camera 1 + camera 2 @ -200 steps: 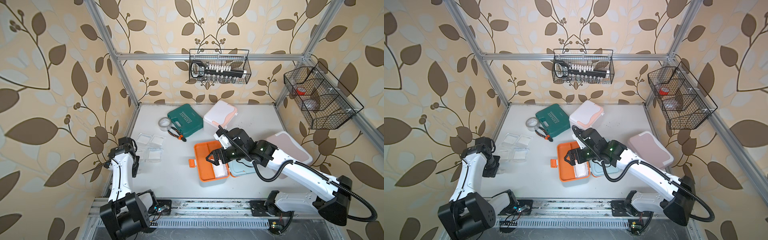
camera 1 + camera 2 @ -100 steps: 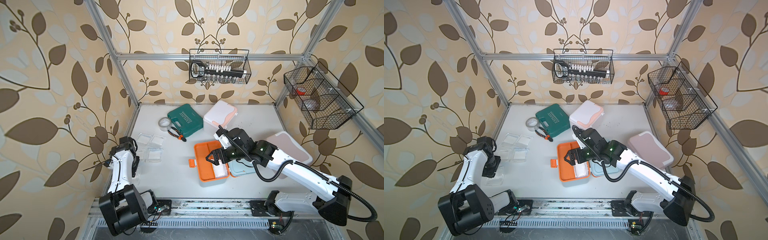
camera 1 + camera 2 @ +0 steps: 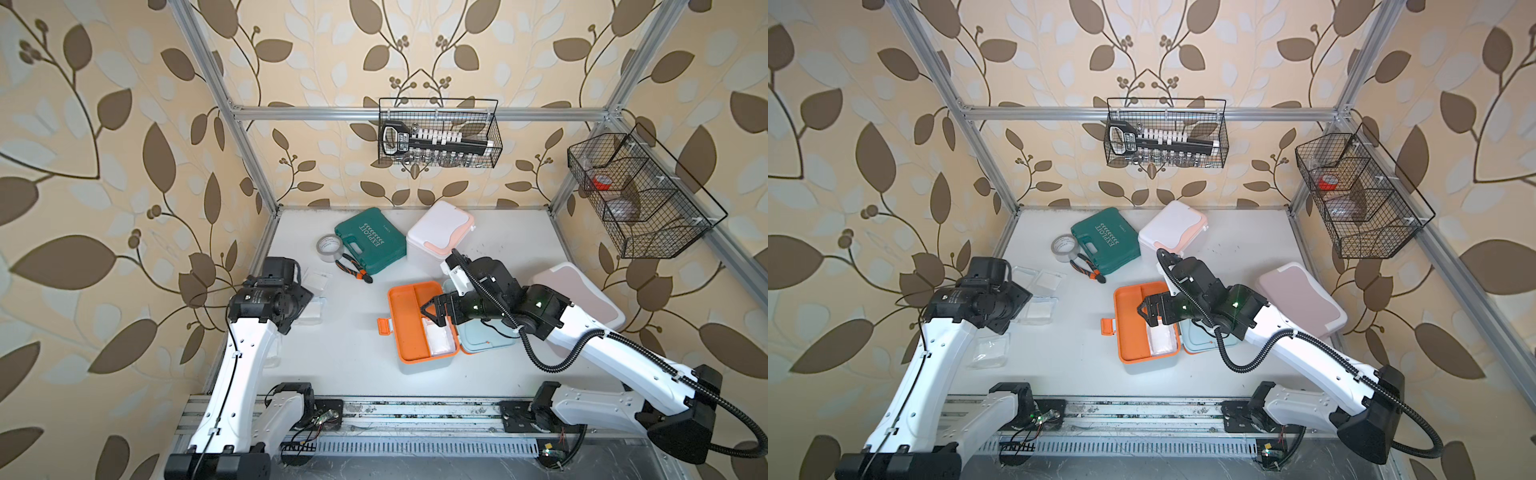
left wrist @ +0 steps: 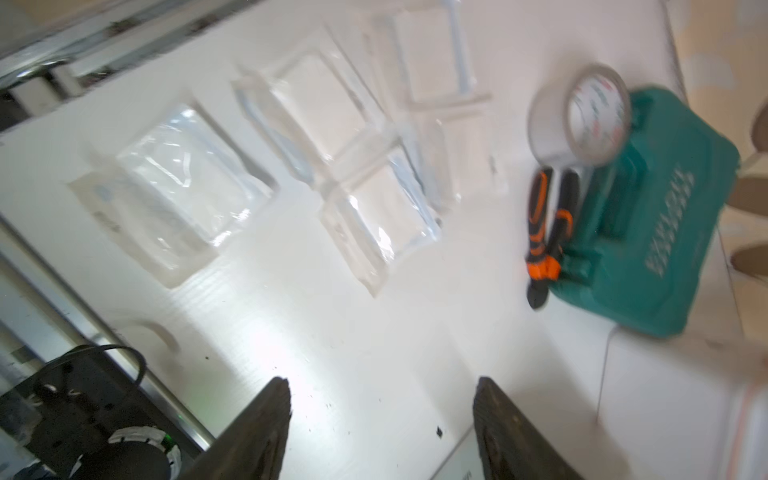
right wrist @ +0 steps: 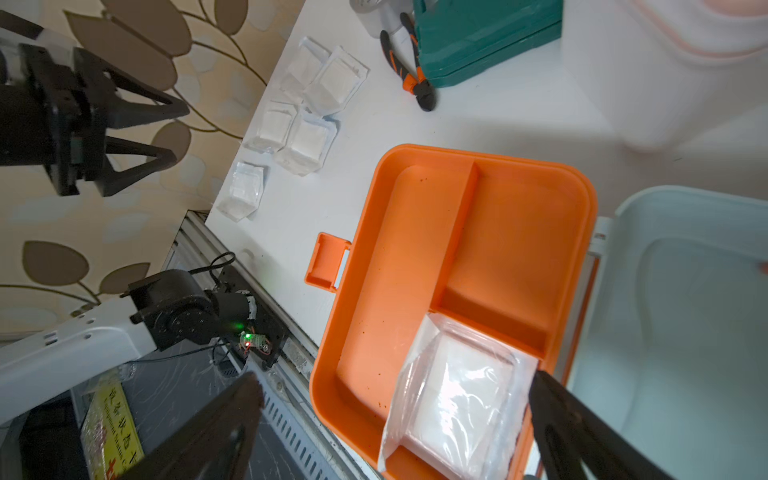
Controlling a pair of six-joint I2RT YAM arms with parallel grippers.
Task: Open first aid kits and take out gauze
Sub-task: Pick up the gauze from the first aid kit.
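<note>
Orange tray [image 5: 415, 270] of the open light blue kit [image 5: 685, 311] holds one gauze packet [image 5: 457, 399] in a corner compartment. The right gripper [image 5: 392, 378] hangs over it, fingers spread wide, gripping nothing. The left gripper [image 4: 381, 382], fingers apart and empty, hovers near five loose gauze packets [image 4: 365, 208] at the white table's [image 4: 374, 332] left edge.

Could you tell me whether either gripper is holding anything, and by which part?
Nothing is held: the left gripper stands open over the table, the right gripper open over the gauze packet in the orange tray.
</note>
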